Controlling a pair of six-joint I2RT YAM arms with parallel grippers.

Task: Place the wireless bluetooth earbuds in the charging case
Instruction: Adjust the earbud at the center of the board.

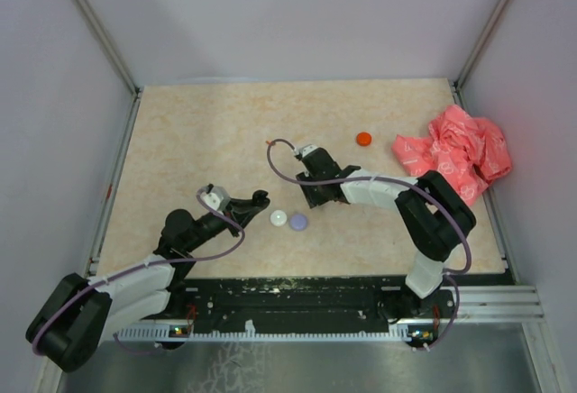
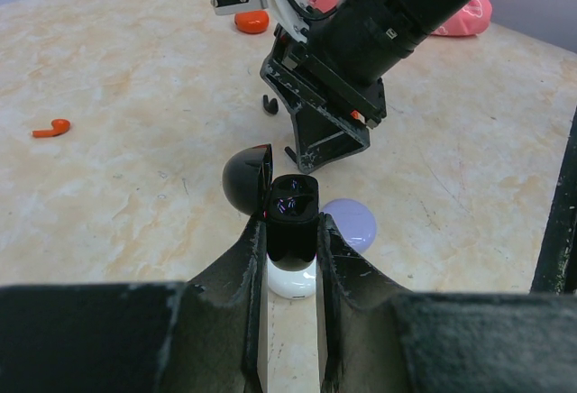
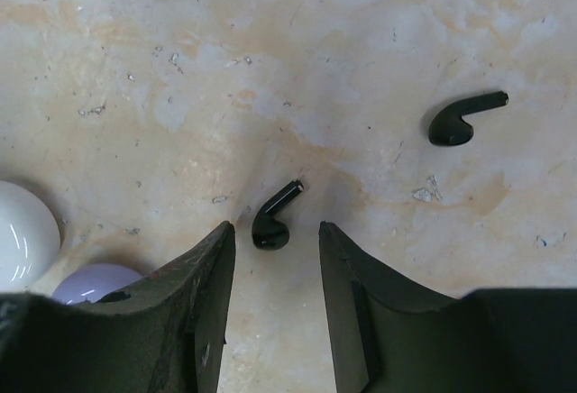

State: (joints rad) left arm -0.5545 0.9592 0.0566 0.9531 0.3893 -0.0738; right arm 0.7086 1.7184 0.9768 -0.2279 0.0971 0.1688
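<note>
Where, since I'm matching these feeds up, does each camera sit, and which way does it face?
Top external: above and behind, looking down on the table; left arm and right arm show.
Left wrist: looks forward along the left gripper, shut on the black charging case; the right arm beyond.
Right wrist: looks down past the open right gripper at a black earbud.
Shared: both wrist views catch the white disc and lilac disc.

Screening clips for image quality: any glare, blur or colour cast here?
Top external: the crumpled pink-red plastic bag looks oversaturated, tinting the wall beside it. Left wrist: left pincer soft-focused; glints on the glossy black charging case. Right wrist: small black stemmed earbud sharp; glare streaks on the white round disc.
</note>
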